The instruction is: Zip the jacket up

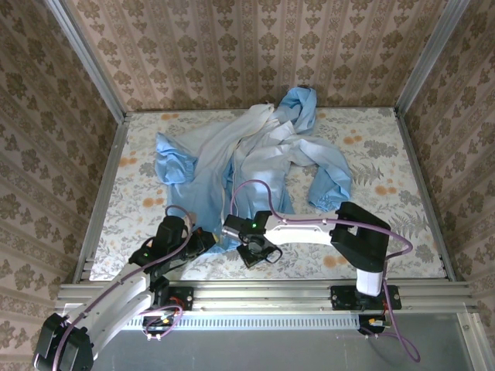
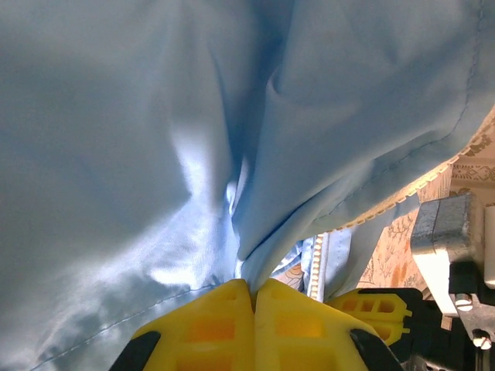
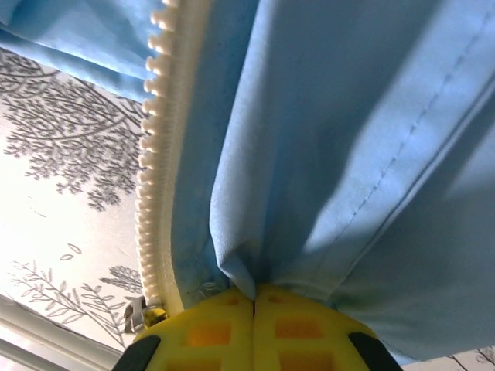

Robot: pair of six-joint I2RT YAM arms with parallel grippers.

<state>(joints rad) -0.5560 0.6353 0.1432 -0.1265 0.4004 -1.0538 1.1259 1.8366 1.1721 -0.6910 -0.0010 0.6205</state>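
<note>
Thin pale-blue cloth, soft and light, is what I must handle. The jacket [image 1: 255, 154] lies crumpled and open in the middle of the table [image 1: 402, 224], with its near hem at my two arms. It has no stiffness, so I expect it to fold and slide wherever I pull, and the smooth cloth looks slippery to grip.

The left gripper [image 2: 254, 292] is closed tight, with a fold of the cloth pinched in it. The right gripper [image 3: 254, 300] is closed too, on the cloth just beside the cream zipper teeth [image 3: 155, 154]. A small metal piece [image 3: 141, 315] sits at the low end of the teeth. I judge the better hold is there, close to the zipper, not on loose cloth.
</note>
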